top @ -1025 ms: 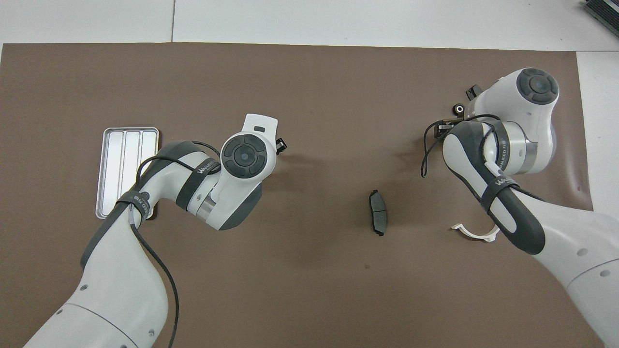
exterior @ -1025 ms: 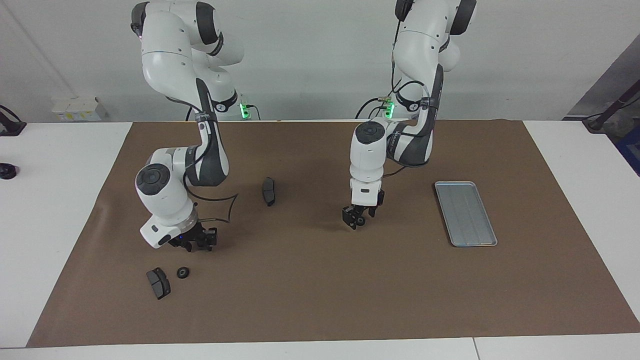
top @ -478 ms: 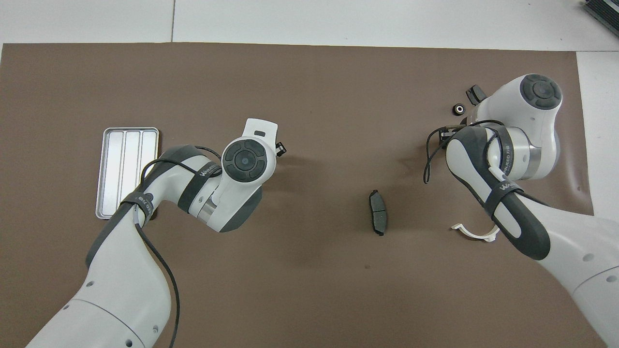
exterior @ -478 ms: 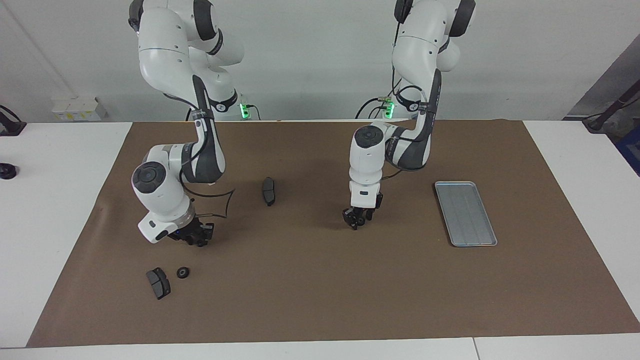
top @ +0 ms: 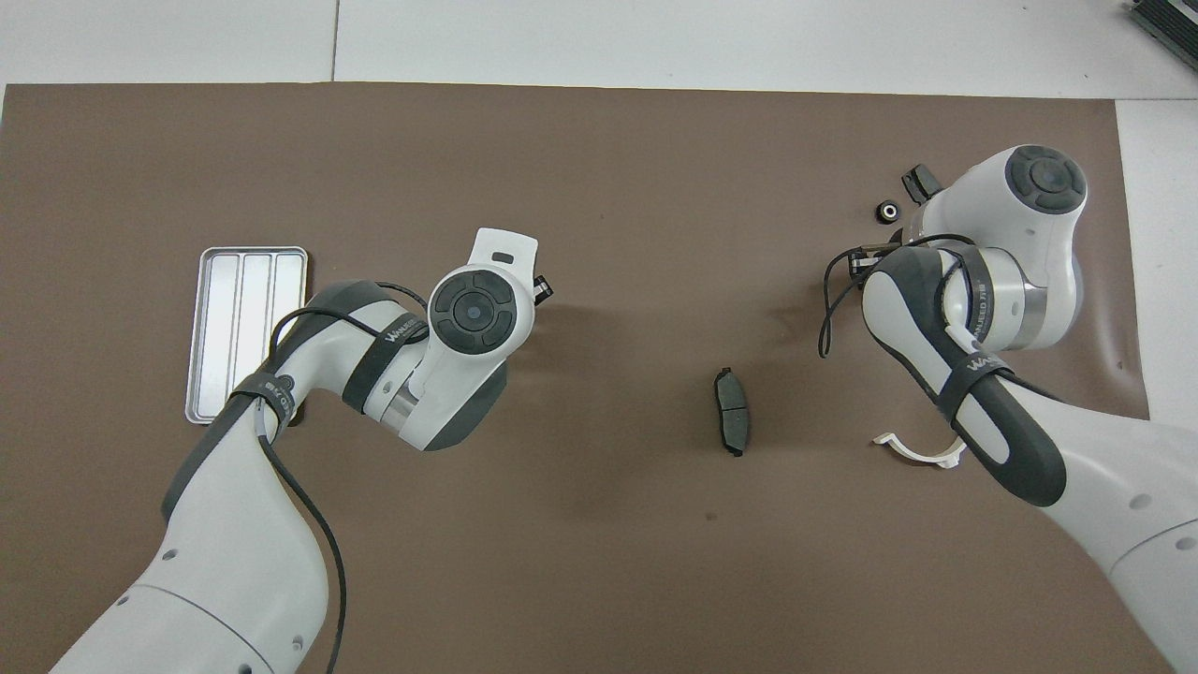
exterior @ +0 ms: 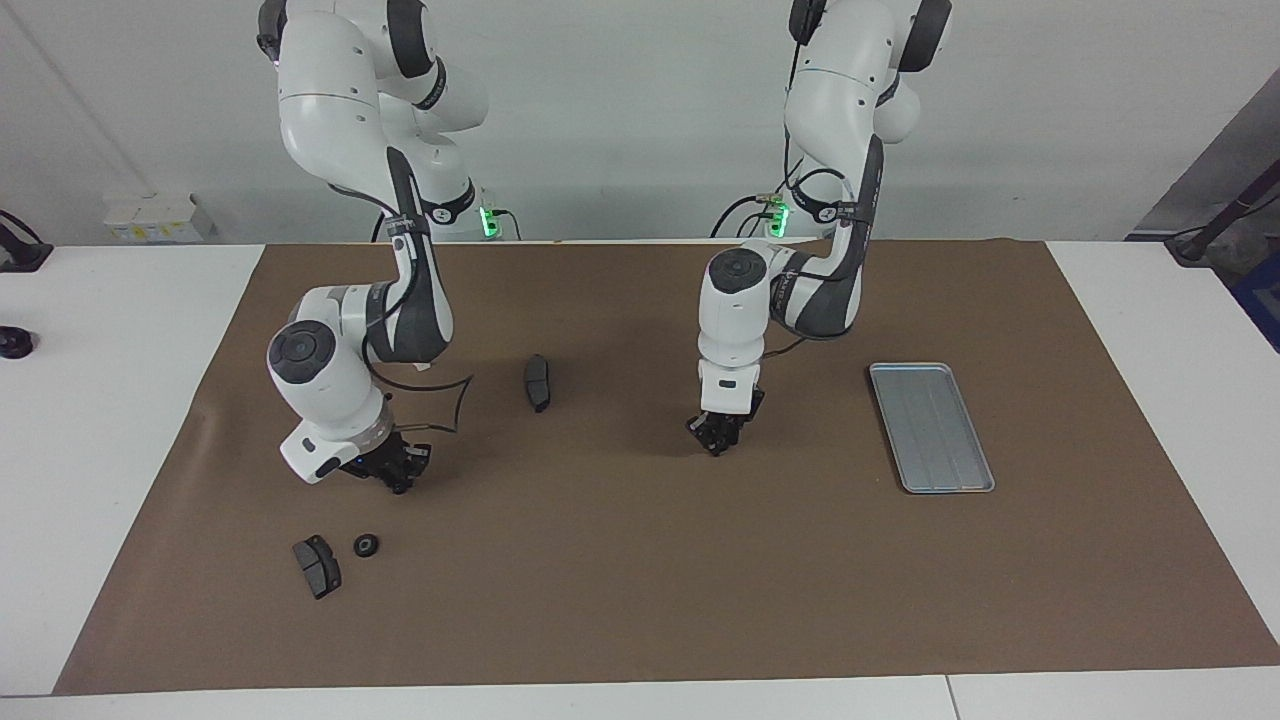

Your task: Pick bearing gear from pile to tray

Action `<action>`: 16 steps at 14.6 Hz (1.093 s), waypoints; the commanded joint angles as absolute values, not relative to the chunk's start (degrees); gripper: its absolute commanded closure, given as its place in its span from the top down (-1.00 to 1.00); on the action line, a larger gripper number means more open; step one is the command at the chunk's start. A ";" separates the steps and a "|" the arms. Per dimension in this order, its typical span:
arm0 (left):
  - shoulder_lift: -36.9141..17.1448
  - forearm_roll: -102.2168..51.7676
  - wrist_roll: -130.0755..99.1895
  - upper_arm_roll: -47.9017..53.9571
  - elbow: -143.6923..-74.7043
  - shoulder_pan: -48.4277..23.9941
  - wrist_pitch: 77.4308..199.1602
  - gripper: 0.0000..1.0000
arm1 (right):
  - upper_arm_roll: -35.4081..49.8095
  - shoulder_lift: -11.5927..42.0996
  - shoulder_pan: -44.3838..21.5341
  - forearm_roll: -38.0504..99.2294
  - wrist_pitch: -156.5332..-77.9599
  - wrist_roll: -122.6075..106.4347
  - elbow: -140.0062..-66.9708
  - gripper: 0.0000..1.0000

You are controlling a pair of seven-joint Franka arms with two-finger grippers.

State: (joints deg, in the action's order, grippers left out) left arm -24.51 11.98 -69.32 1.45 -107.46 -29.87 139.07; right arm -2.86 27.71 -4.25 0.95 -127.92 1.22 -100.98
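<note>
The pile is spread out. A small black ring, the bearing gear [exterior: 366,545] [top: 885,211], lies on the brown mat beside a dark brake-pad piece [exterior: 317,566] [top: 919,180], toward the right arm's end. My right gripper [exterior: 401,484] hangs low over the mat a little nearer to the robots than the ring, partly open and still closing. My left gripper [exterior: 718,446] [top: 542,289] hangs over the mat's middle, its fingers stopped partly open, most likely on something between them. The silver tray [exterior: 932,427] [top: 245,332] lies toward the left arm's end, with nothing on it.
A second brake-pad piece [exterior: 538,382] [top: 732,423] lies on the mat between the two grippers. A white half-ring bracket [top: 922,453] lies near the right arm's forearm. White table borders the mat [exterior: 620,600].
Both grippers have closed partway from open. The right gripper has drawn back from the ring toward the robots. The left gripper has shifted only slightly.
</note>
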 commanded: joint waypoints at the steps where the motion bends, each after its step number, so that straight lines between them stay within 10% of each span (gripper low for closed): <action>1: -21.38 12.83 -64.54 0.70 -106.79 -28.32 133.53 -1.00 | -2.20 25.93 -4.13 1.14 -127.27 1.14 -102.13 -1.00; 10: -10.02 2.99 -23.32 0.97 -109.68 -5.56 121.99 -1.00 | -1.49 23.47 -20.99 1.05 -126.99 8.51 -95.89 -1.00; 16: -6.59 2.37 -13.89 0.88 -125.40 0.44 137.71 -1.00 | 1.32 24.08 -32.32 1.23 -139.63 18.27 -95.89 -1.00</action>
State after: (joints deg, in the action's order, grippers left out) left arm -10.25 3.25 -15.08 0.30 -117.99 0.03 132.62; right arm 1.01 23.54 -30.05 0.99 -135.35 16.15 -96.06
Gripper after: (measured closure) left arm 0.643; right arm 0.775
